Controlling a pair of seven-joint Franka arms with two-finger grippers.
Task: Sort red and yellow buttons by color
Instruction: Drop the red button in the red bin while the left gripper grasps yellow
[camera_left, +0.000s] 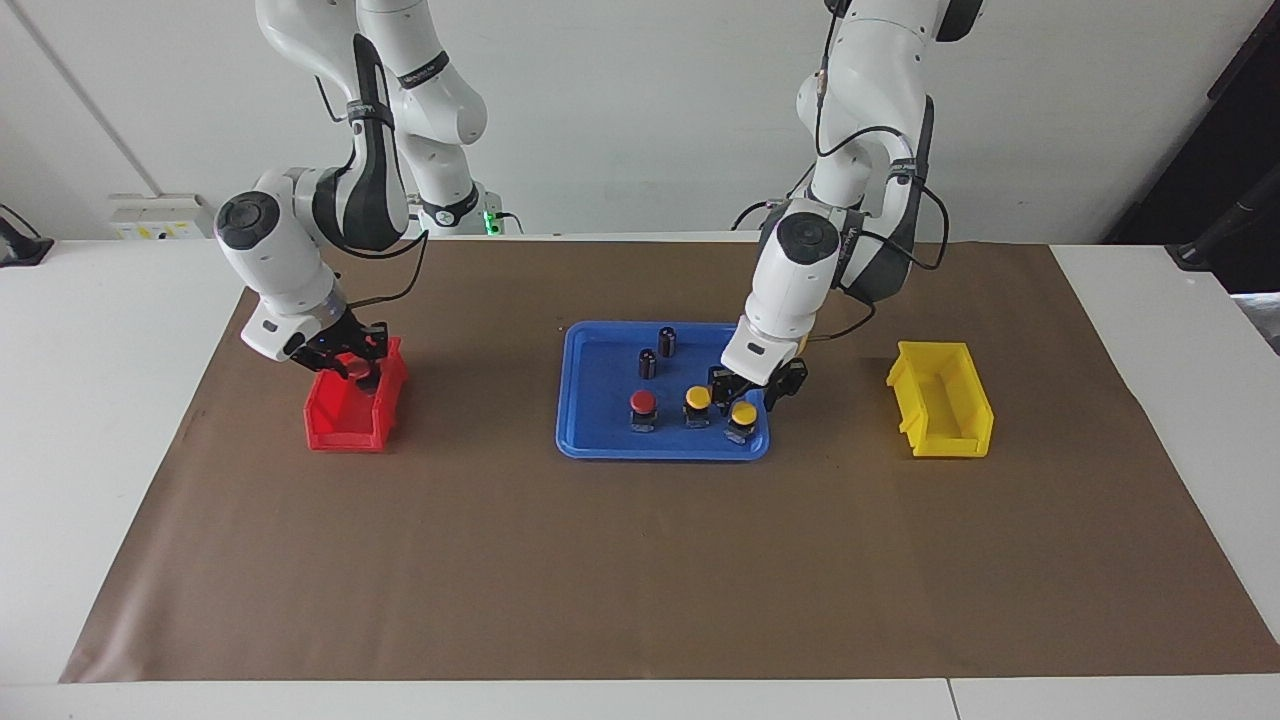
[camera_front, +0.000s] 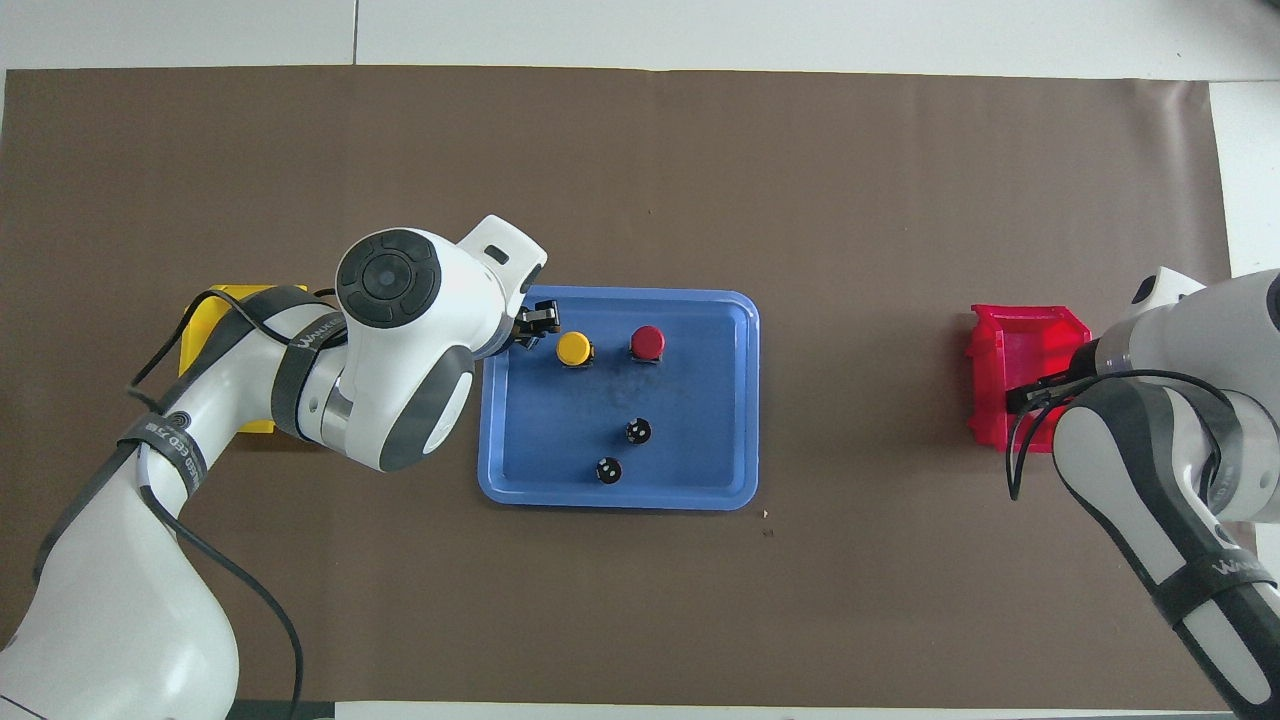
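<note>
My left tool (camera_left: 748, 392) is down in the blue tray (camera_left: 600, 445), its fingers straddling the end yellow button (camera_left: 743, 413); I cannot tell if they grip it yet. The other yellow button (camera_left: 697, 398) and a red button (camera_left: 643, 402) stand just beside it. My right tool (camera_left: 350, 362) hangs over the red bin (camera_left: 345, 428) with a red button (camera_left: 357, 372) between its fingers, clamped or freed I cannot tell. The yellow bin (camera_left: 940, 400) waits. Lettering on my forearm bands is only partly readable.

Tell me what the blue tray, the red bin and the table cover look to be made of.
Blue tray: looks like moulded plastic, with a smooth rolled rim and slight sheen. Red bin: probably rigid plastic, with ribbed, evenly coloured walls. Table cover: seems matte brown paper or thin sheet, lying flat with cut edges.
</note>
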